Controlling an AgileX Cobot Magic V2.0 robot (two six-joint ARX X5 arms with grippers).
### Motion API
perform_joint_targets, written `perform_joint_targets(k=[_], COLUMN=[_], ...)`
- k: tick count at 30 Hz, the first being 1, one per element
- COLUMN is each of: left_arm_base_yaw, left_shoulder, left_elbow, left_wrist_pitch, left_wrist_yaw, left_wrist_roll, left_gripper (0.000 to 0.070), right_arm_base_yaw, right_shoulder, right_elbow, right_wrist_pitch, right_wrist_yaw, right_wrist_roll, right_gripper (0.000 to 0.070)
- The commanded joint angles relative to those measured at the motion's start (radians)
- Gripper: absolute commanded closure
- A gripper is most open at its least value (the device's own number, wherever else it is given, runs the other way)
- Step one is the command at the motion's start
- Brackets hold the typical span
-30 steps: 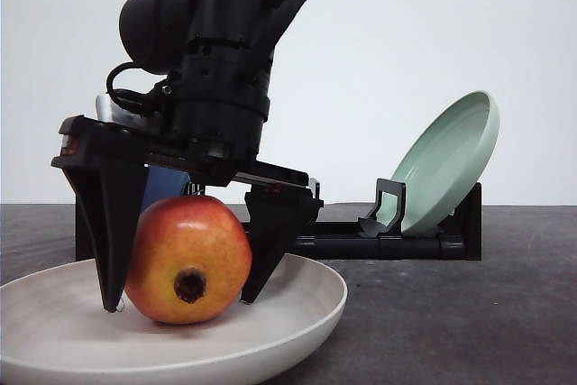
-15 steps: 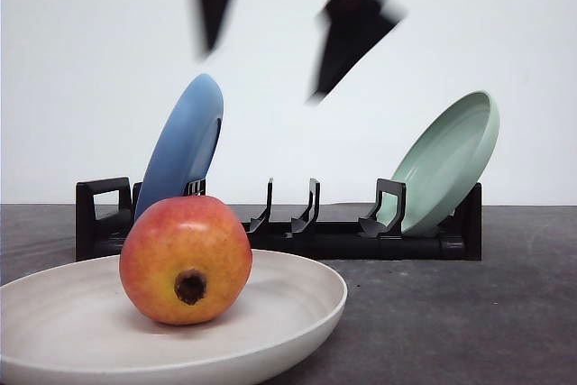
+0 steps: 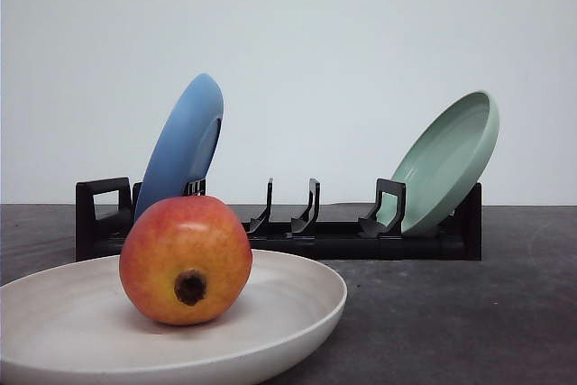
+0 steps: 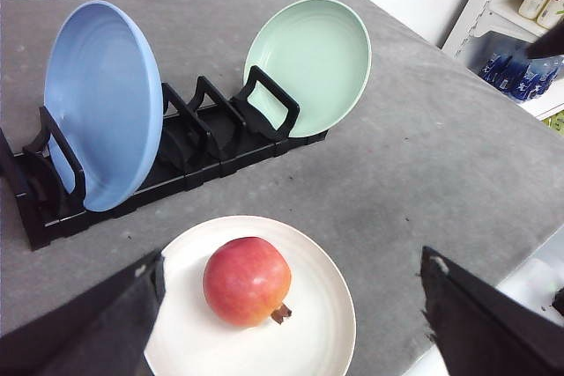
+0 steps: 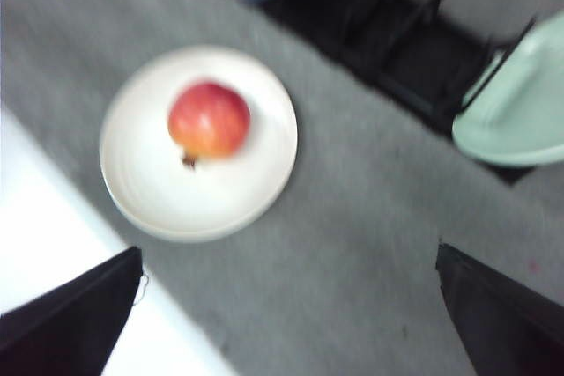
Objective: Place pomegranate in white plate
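Pomegranate (image 3: 186, 260) sat in white plate (image 3: 297, 308), free of both grippers, calyx end turned toward the front camera. Left gripper (image 4: 291, 323) hung high above the plate, jaws spread wide, empty. Right gripper (image 5: 291, 323) likewise raised, fingers (image 5: 70, 314) wide apart, holding nothing.

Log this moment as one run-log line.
pomegranate: resting in white plate | left gripper: open, above plate | right gripper: open | placement: looks done
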Motion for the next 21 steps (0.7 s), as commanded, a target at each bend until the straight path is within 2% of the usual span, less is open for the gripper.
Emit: perform_joint_targets(k=[1, 4, 8, 18, 19, 20, 21], left_arm_base_yaw=[-0.015, -0.015, -0.015, -0.015, -0.015, -0.015, -0.015], left_shoulder=[0.005, 0.005, 0.005, 0.005, 0.005, 0.005, 0.005], left_elbow=[0.006, 0.006, 0.006, 0.006, 0.006, 0.006, 0.006], left_wrist_pitch=[0.021, 0.035, 0.036, 0.035, 0.034, 0.034, 0.031], left_wrist_yaw=[-0.009, -0.009, -0.009, -0.009, -0.009, -0.009, -0.007], left_wrist_roll=[0.01, 0.01, 0.017, 0.018, 0.018, 0.018, 0.019], left_gripper=[0.0157, 0.0157, 0.0157, 0.0159, 0.0203, 0.0335, 0.0636], right_arm_base_yaw=[0.009, 0.009, 0.009, 0.009, 0.009, 0.009, 0.009], right_shoulder=[-0.111, -0.272, -0.406, -0.45, -0.45, -0.45, -0.45], right_elbow=[-0.073, -0.197, -0.307, -0.348, -0.348, -0.348, -0.348], right_wrist_pitch=[0.103, 0.216, 0.276, 0.276, 0.272, 0.262, 0.251], right_wrist_yaw=[0.015, 0.063, 0.106, 0.101, 0.101, 0.1, 0.1], right_wrist_roll=[0.053, 0.061, 0.056, 0.062, 0.063, 0.063, 0.055], right_gripper=[0.0, 0.0, 0.0, 0.0, 0.0064, 0.0351, 0.066])
